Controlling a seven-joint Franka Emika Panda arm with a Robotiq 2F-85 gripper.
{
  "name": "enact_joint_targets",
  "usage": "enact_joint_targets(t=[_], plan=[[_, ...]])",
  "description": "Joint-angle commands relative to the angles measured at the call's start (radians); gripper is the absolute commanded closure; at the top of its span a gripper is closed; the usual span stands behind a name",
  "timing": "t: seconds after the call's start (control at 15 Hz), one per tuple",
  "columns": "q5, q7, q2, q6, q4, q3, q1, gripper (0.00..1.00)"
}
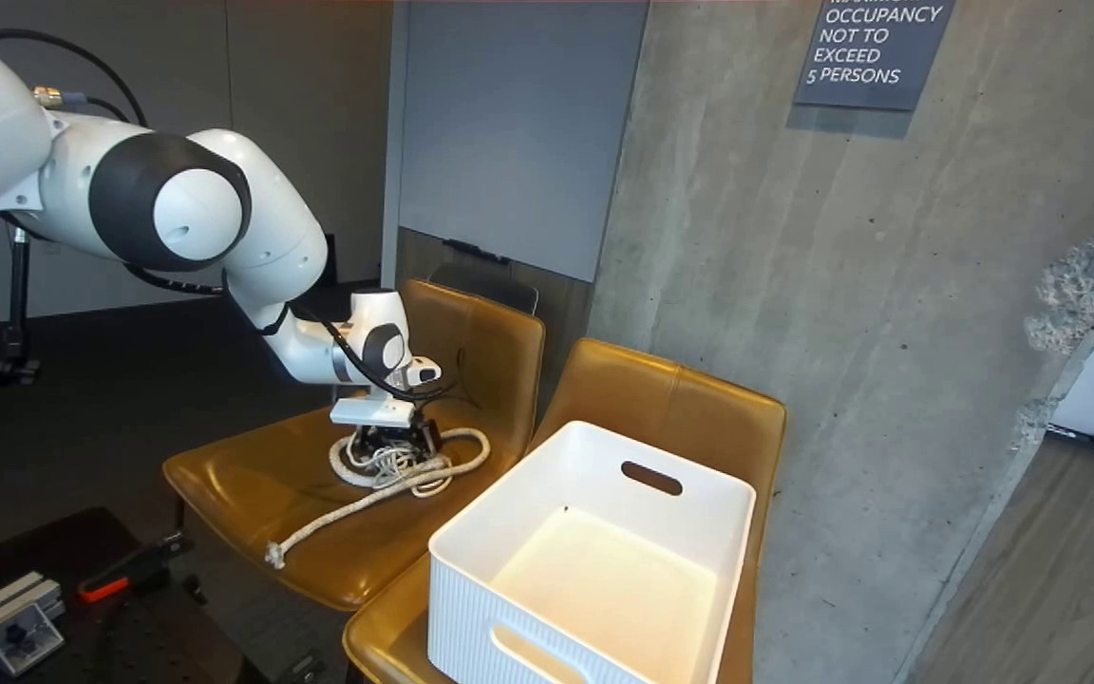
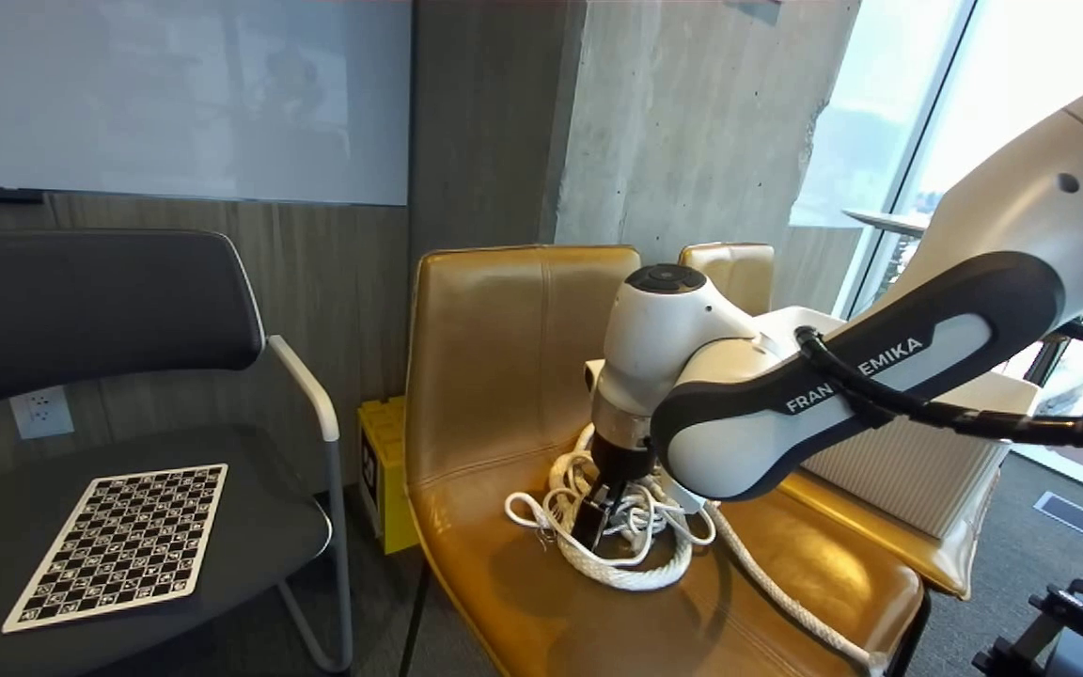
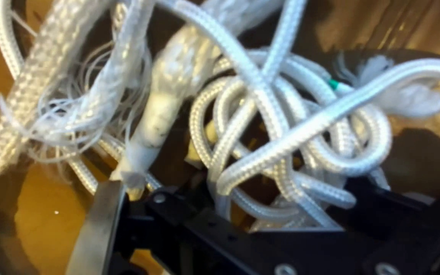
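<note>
A tangle of white rope lies on the tan chair seat, one thick length trailing toward the front edge. My gripper points down into the pile, as an exterior view of the rope also confirms around the gripper. In the wrist view, thin braided cord loops between the widely parted jaws of the gripper. Thicker rope, a frayed end and a taped end lie to the left. The fingertips are partly hidden by cord, and I see no firm pinch.
A white bin with handle slots stands on a second tan chair beside the first. A dark chair holds a checkered board. A yellow box sits behind the tan chair, near the wall.
</note>
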Motion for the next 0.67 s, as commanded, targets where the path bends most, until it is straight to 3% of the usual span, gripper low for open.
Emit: enact_joint_targets(t=[0.0,0.4,0.6], plan=[[0.029,-0.046,0.063,-0.071,0.092,0.009,0.011,0.56],[0.021,-0.062,-0.016,-0.116,0.038,0.008,0.005,0.99],[0.011,-0.073,-0.102,-0.110,-0.044,-0.002,-0.008,1.00]])
